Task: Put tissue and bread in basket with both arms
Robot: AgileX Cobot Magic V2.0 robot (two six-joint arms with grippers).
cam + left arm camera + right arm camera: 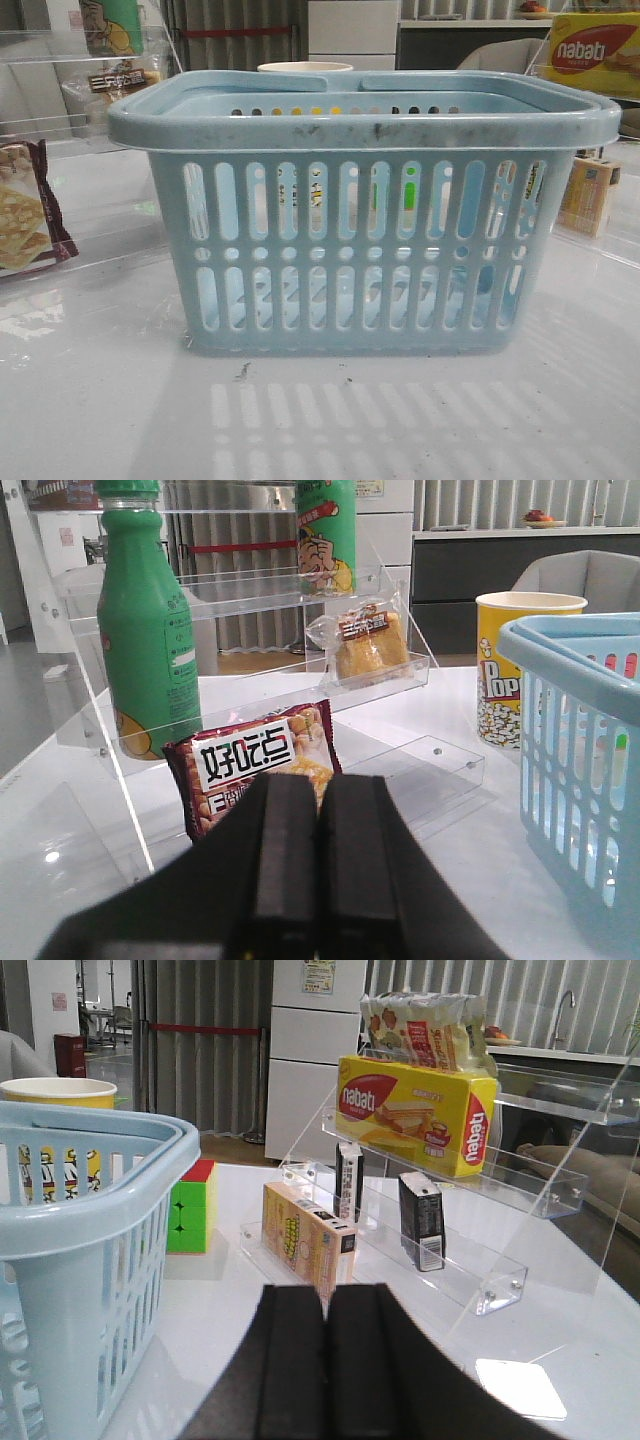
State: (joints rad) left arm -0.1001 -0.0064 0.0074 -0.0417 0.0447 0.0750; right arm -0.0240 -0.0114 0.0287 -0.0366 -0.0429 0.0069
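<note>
The light-blue basket (360,250) stands in the middle of the table; no gripper shows in the front view. The bread (368,640), golden-brown in clear wrap, sits on the middle tier of a clear acrylic shelf left of the basket, and also shows in the front view (110,92). My left gripper (318,790) is shut and empty, low over the table in front of that shelf. The tissue (420,1218), a small black packet with a white patch, stands on the lower tier of the right-hand shelf, with a similar black packet (348,1182) beside it. My right gripper (327,1305) is shut and empty, short of that shelf.
A maroon-edged cracker packet (255,765) leans just beyond the left fingers. A green bottle (150,630) and a popcorn cup (522,665) stand nearby. By the right shelf are a tan box (300,1240), a nabati box (415,1110) and a colour cube (190,1205). The basket's wall (70,1250) is close to the right gripper.
</note>
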